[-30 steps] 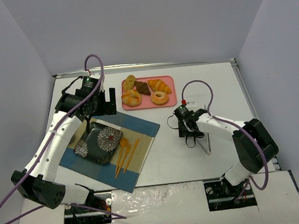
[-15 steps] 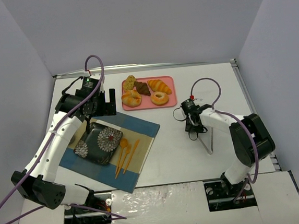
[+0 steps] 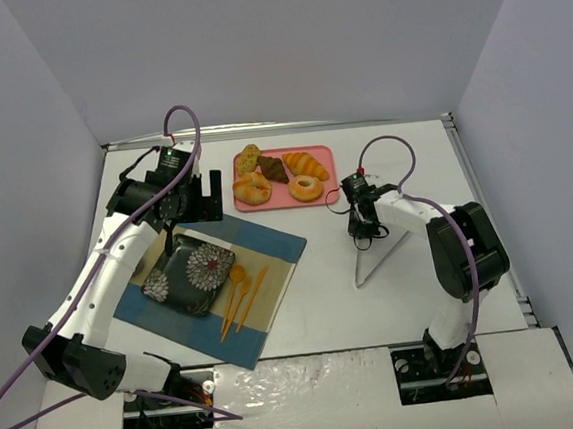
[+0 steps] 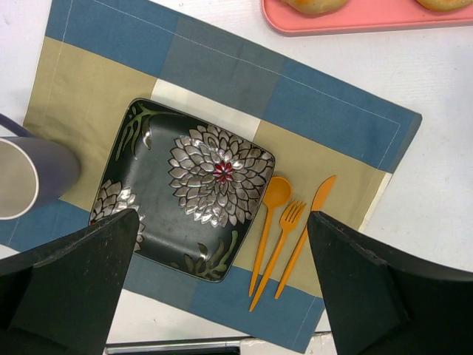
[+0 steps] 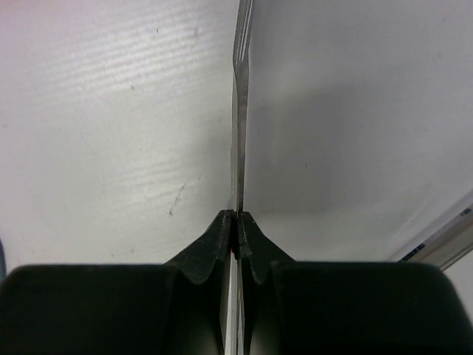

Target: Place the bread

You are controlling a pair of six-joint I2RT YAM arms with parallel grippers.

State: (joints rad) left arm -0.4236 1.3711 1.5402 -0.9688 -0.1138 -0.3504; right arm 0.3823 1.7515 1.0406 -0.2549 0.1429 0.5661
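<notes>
The bread (image 3: pixel 272 168), a dark brown wedge, lies on the pink tray (image 3: pixel 283 197) among a croissant (image 3: pixel 307 162), a ring donut (image 3: pixel 306 187) and other pastries. Right of the tray's near corner, my right gripper (image 3: pixel 361 230) is shut on thin metal tongs (image 3: pixel 371 262) that rest on the table. In the right wrist view the fingertips (image 5: pixel 222 229) of the gripper (image 5: pixel 236 216) pinch the tongs' flat blades (image 5: pixel 241 89) together. My left gripper (image 4: pixel 223 214) hangs open and empty above the black flowered plate (image 4: pixel 148 148); in the top view it (image 3: pixel 190 198) is left of the tray.
The plate (image 3: pixel 186 268) sits on a blue and tan placemat (image 3: pixel 269 246), with an orange spoon, fork and knife (image 4: pixel 284 229) to its right. A grey cup (image 4: pixel 26 177) stands at the mat's left edge. Grey walls enclose the table.
My right gripper has closed from open onto the tongs while moving back, toward the tray. The tongs swung with it. The left arm has not moved.
</notes>
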